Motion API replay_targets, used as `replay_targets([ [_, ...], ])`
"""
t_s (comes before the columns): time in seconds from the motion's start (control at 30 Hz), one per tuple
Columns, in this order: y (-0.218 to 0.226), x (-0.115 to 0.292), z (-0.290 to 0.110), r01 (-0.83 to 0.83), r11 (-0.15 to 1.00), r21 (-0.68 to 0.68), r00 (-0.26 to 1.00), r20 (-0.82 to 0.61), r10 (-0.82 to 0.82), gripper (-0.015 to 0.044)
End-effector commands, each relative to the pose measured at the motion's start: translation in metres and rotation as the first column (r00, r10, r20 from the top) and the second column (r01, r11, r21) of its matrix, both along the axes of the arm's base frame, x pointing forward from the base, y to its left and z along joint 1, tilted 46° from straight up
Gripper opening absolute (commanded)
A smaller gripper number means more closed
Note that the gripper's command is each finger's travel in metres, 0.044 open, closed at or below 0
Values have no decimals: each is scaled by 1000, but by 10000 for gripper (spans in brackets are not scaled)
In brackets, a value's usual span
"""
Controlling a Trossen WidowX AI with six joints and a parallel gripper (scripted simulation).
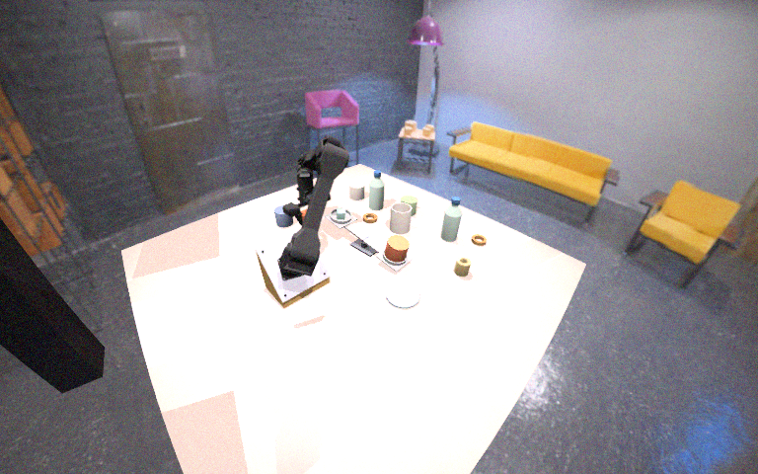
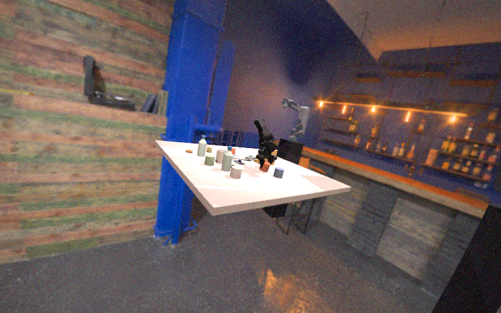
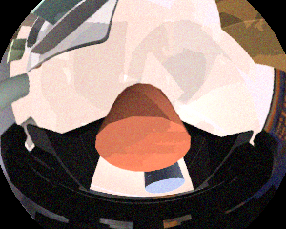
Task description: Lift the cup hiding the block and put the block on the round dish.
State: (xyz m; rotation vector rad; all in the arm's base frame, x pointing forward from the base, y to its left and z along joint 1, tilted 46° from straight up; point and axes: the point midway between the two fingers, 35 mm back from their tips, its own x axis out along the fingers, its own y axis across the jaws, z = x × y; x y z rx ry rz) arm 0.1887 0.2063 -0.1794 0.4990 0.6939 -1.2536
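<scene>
My gripper point(image 1: 302, 214) point(image 2: 264, 164) point(image 3: 142, 120) is shut on a red cup point(image 2: 264, 167) point(image 3: 143, 143). It holds the cup low over the table at the side of the balance, near the blue cup; whether the cup touches the table is unclear. In the top view the arm mostly hides it. A small pale green block point(image 1: 341, 214) lies uncovered on the far pan of the balance point(image 1: 364, 247). The other red cup point(image 1: 396, 249) stands on the near pan. The white round dish point(image 1: 403, 298) lies in front of that pan, with nothing visible on or above it.
A blue cup point(image 1: 282, 217) point(image 2: 278, 173) point(image 3: 164, 185) stands close to the held cup. Two green bottles point(image 1: 376, 195) point(image 1: 450, 224), a grey mug point(image 1: 400, 218), a pale cup point(image 1: 356, 192) point(image 2: 235, 172), a green cup point(image 2: 209, 160), two orange rings and a small olive cup point(image 1: 462, 268) stand around the balance.
</scene>
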Motion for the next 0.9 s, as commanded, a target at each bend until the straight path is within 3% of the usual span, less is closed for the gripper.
replay_targets([
  [0.0,-6,1,-5,-5,1000,-5,1000,-1,5,0],
  [0.1,-10,2,-8,-5,1000,-5,1000,-1,5,0],
  [0.67,3,-1,3,0,1000,-4,1000,-3,0,440],
  [0.77,29,-7,31,-5,1000,-3,1000,-3,5,440],
  [0.87,31,-8,33,-5,1000,-3,1000,-3,5,440],
])
